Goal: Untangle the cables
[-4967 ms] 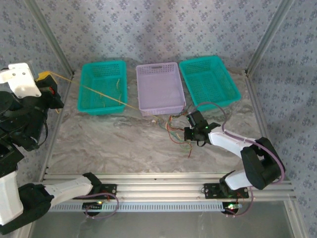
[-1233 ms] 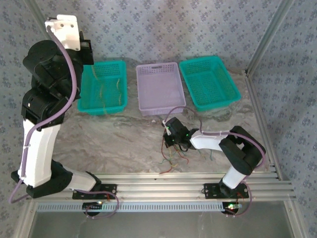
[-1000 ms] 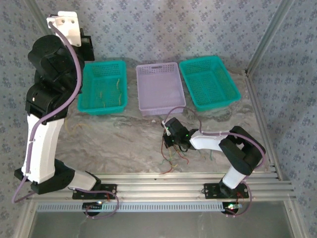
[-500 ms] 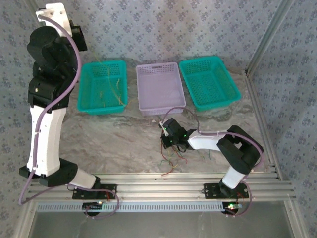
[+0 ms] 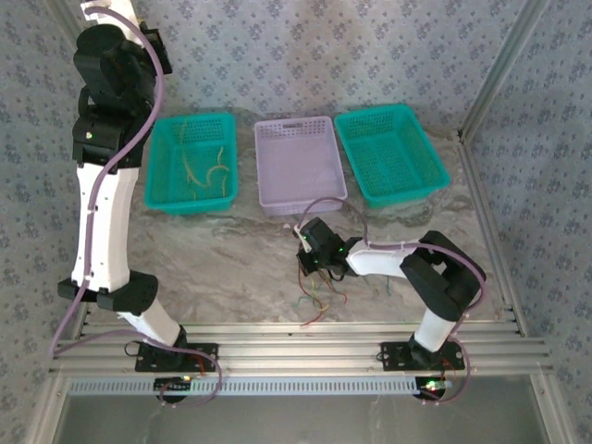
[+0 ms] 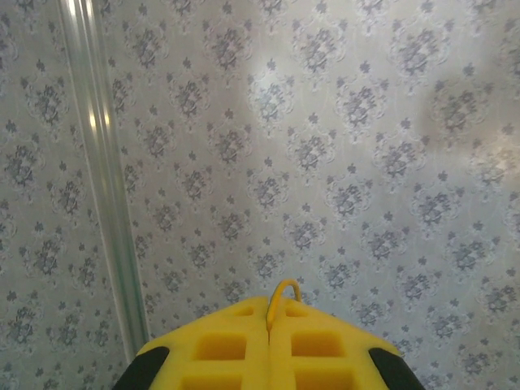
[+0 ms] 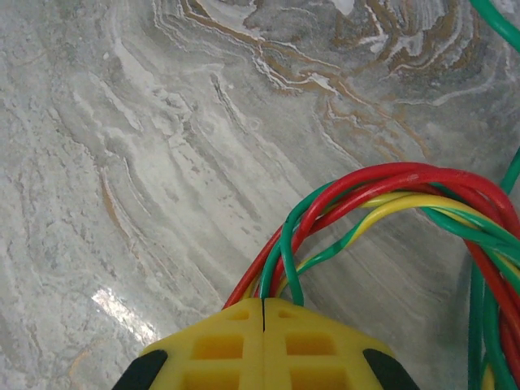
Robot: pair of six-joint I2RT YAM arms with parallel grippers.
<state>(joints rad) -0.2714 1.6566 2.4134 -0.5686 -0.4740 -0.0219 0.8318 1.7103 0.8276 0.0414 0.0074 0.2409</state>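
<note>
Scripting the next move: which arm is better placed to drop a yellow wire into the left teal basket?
Left. The left pincer, raised near the teal basket, is shut on a yellow cable; the right pincer is shut on the tangled cables mid-table.

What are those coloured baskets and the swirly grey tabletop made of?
Left teal mesh basket, right teal mesh basket and middle lilac mesh basket: likely moulded plastic, judging by uniform colour and gridded holes. Grey veined tabletop: polished marble or a printed imitation; it shows glare.
</note>
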